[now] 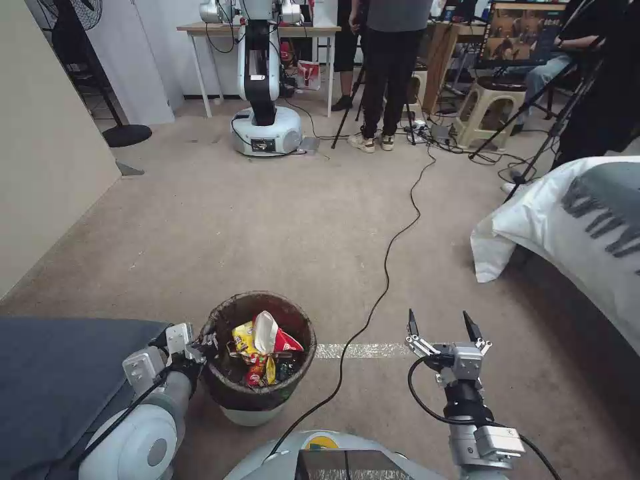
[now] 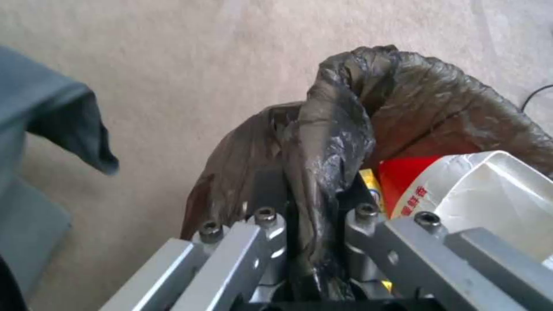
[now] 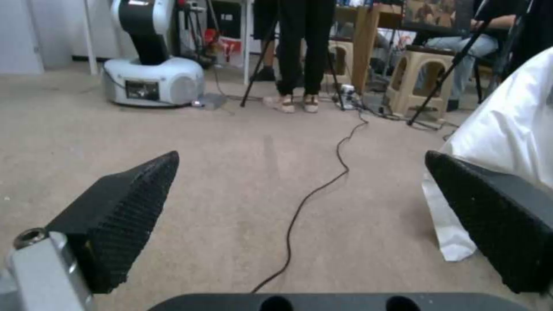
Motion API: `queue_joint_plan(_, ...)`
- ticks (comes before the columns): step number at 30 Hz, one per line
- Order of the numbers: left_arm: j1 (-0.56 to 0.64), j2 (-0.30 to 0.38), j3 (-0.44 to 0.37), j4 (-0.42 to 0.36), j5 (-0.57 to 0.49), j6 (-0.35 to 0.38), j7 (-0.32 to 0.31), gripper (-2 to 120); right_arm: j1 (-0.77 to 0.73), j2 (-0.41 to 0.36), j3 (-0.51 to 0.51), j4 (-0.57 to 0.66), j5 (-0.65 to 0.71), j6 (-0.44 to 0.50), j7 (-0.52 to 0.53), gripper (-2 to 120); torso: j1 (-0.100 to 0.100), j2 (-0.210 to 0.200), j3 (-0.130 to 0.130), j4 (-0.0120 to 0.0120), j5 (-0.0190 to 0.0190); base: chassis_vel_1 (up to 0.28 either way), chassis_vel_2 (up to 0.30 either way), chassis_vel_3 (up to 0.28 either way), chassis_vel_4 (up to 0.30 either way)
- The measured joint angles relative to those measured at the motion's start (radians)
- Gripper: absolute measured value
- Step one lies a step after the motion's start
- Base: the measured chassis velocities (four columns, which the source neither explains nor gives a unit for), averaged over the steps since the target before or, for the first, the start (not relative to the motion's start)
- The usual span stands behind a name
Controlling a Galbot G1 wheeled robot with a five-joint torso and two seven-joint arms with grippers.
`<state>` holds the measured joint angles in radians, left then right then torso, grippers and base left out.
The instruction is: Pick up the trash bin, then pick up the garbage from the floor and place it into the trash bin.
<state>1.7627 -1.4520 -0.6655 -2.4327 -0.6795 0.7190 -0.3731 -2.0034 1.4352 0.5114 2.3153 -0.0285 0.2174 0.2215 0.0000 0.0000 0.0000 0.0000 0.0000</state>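
Note:
The trash bin (image 1: pixel 257 400), a small white bucket lined with a crinkled dark bag, is in front of me at lower left. My left gripper (image 1: pixel 203 347) is shut on the bin's bagged rim; the left wrist view shows the bag (image 2: pixel 322 142) pinched between its fingers. Inside the bin lies garbage (image 1: pixel 263 347): yellow and red snack wrappers and a red-white carton (image 2: pixel 461 185). My right gripper (image 1: pixel 445 325) hangs open above the carpet to the right of the bin, nothing between its black fingers (image 3: pixel 124 216).
A black cable (image 1: pixel 387 260) runs across the carpet between bin and right arm. A white-sheeted bed (image 1: pixel 573 227) stands right, a grey cushion (image 1: pixel 53 373) lower left, a wall panel (image 1: pixel 47 147) left. Another robot's base (image 1: pixel 265 130), stools, tripods and standing people are at the back.

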Motion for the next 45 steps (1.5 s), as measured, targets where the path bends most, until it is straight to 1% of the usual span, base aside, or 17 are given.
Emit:
queue_joint_plan(8,-0.001,0.0,0.004,0.042,-0.03,-0.004,0.003,7,0.001,0.003,0.0,-0.001,-0.001,-0.001,0.001,100,0.0,0.0,0.0,0.0,0.0,0.0,0.0,0.0,0.0)
queue_joint_plan(11,-0.006,0.001,0.0,0.07,-0.04,-0.012,0.021,7,0.002,0.004,0.001,-0.001,-0.002,-0.002,0.002,100,0.0,0.0,0.0,0.0,0.0,0.0,0.0,0.0,0.0)
queue_joint_plan(19,-0.015,0.004,-0.001,0.101,-0.039,-0.022,0.037,7,0.005,0.006,-0.001,-0.003,-0.004,-0.007,0.002,100,0.0,0.0,0.0,0.0,0.0,0.0,0.0,0.0,0.0)
queue_joint_plan(26,-0.024,0.01,-0.004,0.137,0.014,-0.046,0.071,7,0.007,0.008,-0.001,-0.004,-0.004,-0.01,0.002,100,0.0,0.0,0.0,0.0,0.0,0.0,0.0,0.0,0.0)
queue_joint_plan(32,-0.038,0.017,-0.012,0.155,0.031,-0.055,0.094,7,0.006,0.008,-0.002,-0.005,-0.005,-0.01,0.001,100,0.0,0.0,0.0,0.0001,0.0,0.0,0.0,0.0,0.0)
queue_joint_plan(45,-0.1,0.021,-0.023,0.223,0.079,-0.074,0.165,7,0.004,0.008,-0.006,-0.005,-0.008,-0.011,0.002,100,0.0,0.0,0.0,0.0,0.0,0.0,0.0,0.0,0.0)
